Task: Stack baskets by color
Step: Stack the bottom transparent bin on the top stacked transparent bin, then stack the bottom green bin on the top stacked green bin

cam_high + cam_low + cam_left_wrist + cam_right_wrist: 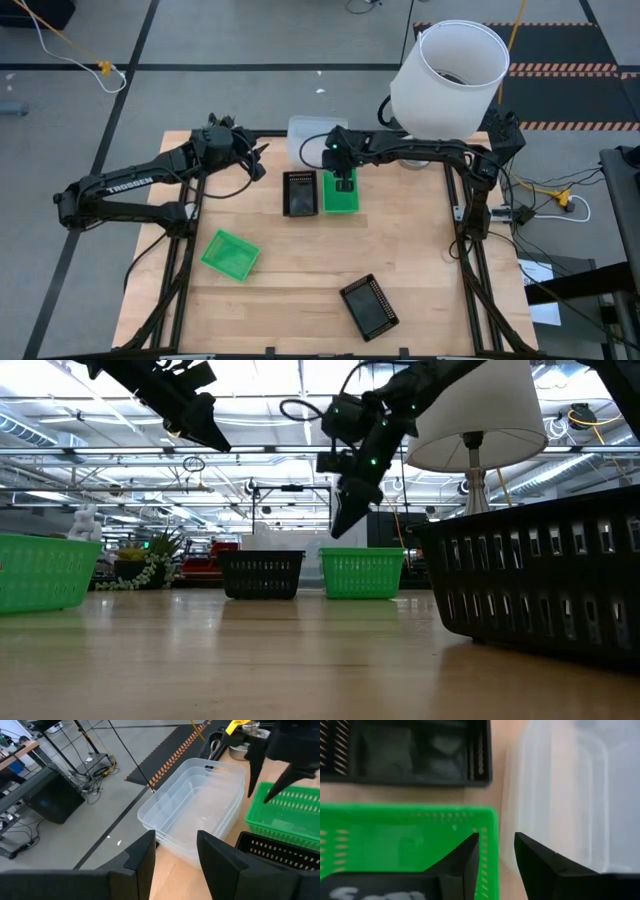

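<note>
A green basket point(340, 192) and a black basket point(300, 193) rest side by side on their bottoms at the table's far middle. Behind them stand nested clear baskets point(192, 807). My right gripper point(495, 836) hangs open just above the green basket's far wall point(487, 827), next to the clear baskets point(570, 795), and touches nothing. My left gripper point(175, 834) is open and raised at the far left, pointing toward the clear baskets. Another green basket point(230, 253) lies at the near left, and another black basket point(370, 305) at the near middle.
A big white lampshade point(450, 75) stands at the table's far right corner, above the right arm. A small green plant figure point(150, 565) shows beyond the table's far edge. Bare wood point(400, 250) lies between the far baskets and the near ones.
</note>
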Controlling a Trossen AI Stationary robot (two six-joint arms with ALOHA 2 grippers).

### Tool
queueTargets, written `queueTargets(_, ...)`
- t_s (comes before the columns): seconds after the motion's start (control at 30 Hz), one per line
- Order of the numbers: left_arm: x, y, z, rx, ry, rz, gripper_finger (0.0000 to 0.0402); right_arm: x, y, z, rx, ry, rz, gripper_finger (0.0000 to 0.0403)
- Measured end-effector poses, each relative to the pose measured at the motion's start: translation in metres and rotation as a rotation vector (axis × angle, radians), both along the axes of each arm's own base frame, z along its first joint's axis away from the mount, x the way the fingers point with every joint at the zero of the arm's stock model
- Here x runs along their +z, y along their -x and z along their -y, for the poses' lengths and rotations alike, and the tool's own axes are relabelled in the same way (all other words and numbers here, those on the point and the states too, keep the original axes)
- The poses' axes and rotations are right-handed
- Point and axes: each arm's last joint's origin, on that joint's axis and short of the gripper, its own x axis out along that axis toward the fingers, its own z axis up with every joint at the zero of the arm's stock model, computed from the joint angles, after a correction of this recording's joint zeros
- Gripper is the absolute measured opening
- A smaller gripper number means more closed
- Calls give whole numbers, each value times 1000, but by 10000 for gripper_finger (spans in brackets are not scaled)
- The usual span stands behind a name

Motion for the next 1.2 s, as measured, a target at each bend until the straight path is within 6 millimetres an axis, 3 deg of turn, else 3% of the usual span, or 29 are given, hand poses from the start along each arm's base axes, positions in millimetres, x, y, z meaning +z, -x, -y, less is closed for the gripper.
queueTargets(0.3,0,0,0,7,11,14,145,-15,10,17,-72,45,4,82)
queueTargets(0.57,0,-1,1,4,16,18,145,-9,9,6,-57,44,7,79)
queueTargets(0.7,0,-3,5,-30,20,18,145,17,10,-18,-140,35,86,79)
queueTargets(0.9,1,-8,16,-152,53,36,145,53,27,-75,-46,1,156,79)
queueTargets(1.07,-2,-14,37,-253,77,8,145,52,58,-121,47,-29,177,79)
queueTargets(1.2,-3,-18,59,-352,98,-4,145,52,86,-145,156,4,212,79)
